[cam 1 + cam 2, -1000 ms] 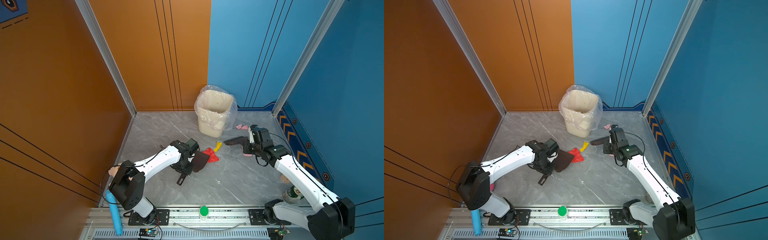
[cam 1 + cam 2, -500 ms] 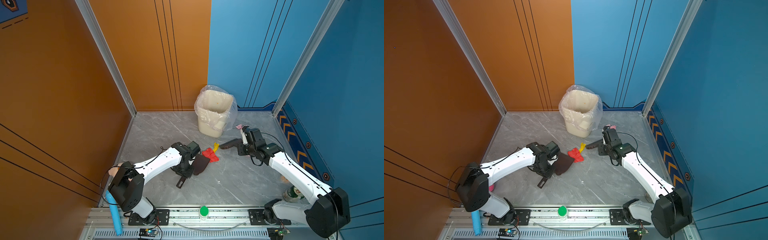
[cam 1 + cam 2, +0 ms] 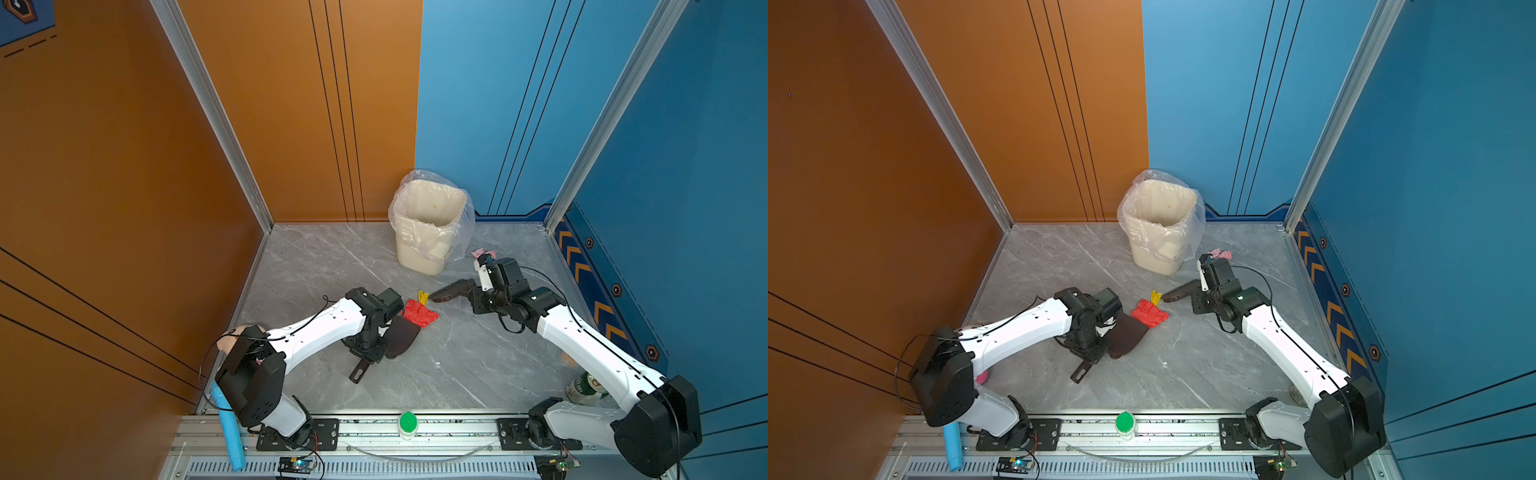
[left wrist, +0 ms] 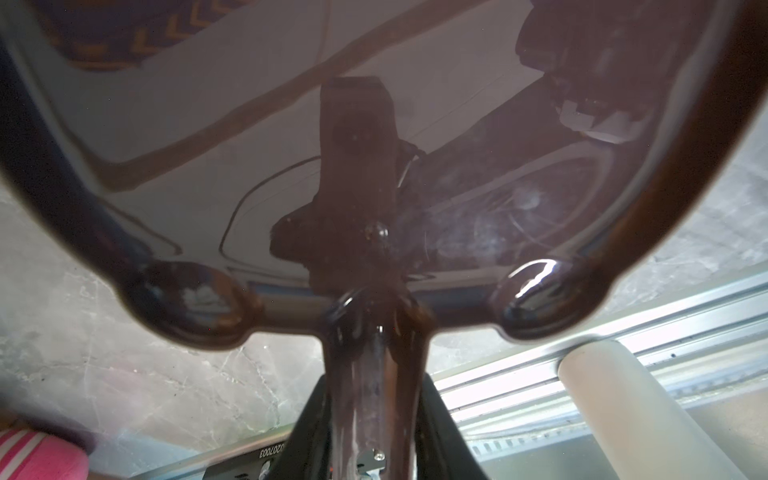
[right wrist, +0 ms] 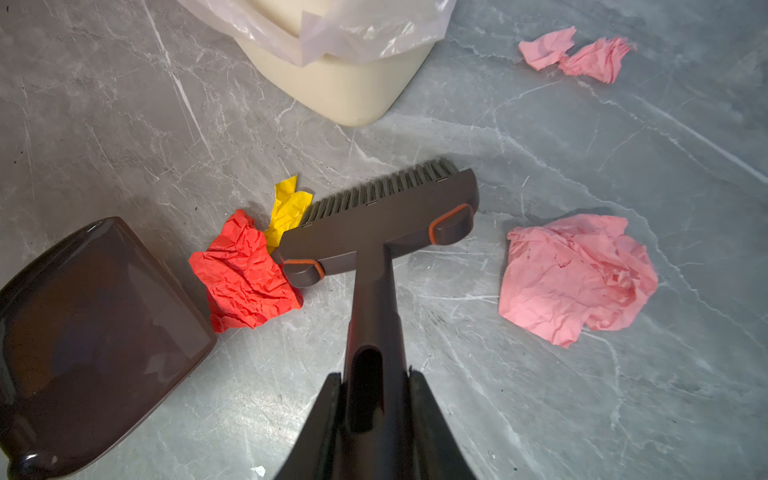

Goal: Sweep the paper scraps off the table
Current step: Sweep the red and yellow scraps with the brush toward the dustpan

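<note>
Red and yellow paper scraps [image 5: 245,272] are lying mid-table between dustpan [image 5: 95,332] and brush [image 5: 386,216]. Right gripper [image 5: 374,399], clamped on the brush handle, is needing low strokes toward the pan; left gripper [image 4: 365,424] is clamping the dustpan handle.

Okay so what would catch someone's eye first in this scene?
Probably the red scrap mid-table, lying between the dark dustpan held by the left gripper and the brush held by the right gripper. Next, the cream bin with its plastic liner at the back.

Crumpled red [image 5: 245,274], yellow [image 5: 287,212], pink scraps [image 5: 575,276], grey table [image 5: 540,415]
</note>
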`<state>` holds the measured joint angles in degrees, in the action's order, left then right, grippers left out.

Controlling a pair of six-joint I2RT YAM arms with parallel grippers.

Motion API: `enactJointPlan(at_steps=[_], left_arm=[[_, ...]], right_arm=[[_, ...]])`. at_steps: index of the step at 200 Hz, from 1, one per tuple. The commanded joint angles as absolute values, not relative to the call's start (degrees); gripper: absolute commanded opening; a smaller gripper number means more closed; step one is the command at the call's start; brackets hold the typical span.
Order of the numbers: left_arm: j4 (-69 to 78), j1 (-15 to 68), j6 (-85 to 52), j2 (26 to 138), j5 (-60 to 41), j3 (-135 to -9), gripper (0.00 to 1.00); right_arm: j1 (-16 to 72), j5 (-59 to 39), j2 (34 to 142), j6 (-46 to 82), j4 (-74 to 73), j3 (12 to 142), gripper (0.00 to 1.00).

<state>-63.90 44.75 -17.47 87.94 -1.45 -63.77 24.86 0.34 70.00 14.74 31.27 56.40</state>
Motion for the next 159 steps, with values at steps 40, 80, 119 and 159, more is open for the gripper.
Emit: enactJointPlan(at_steps=[40, 80, 119, 159], left_arm=[[-69.13, 46.33, -17.58, 87.93, -0.56, -66.47, 0.0], [-71.17, 47.28, -16.72, 89.99, -0.45, -67.78, 0.0], [-72.31, 48.21, -15.73, 93.18, -0.17, -68.72, 0.0], [-72.16, 48.69, -15.47, 95.39, -0.53, -69.43, 0.0]], right_arm=[[23.47, 4.47, 64.93, 8.99, 36.34, 59.99, 0.0], [23.25, 2.66, 63.93, 6.78, 41.21, 61.71, 0.0], [23.2, -0.2, 64.28, 5.91, 41.34, 61.33, 0.0], [24.37, -4.33, 65.71, 4.66, 42.1, 60.42, 0.0]])
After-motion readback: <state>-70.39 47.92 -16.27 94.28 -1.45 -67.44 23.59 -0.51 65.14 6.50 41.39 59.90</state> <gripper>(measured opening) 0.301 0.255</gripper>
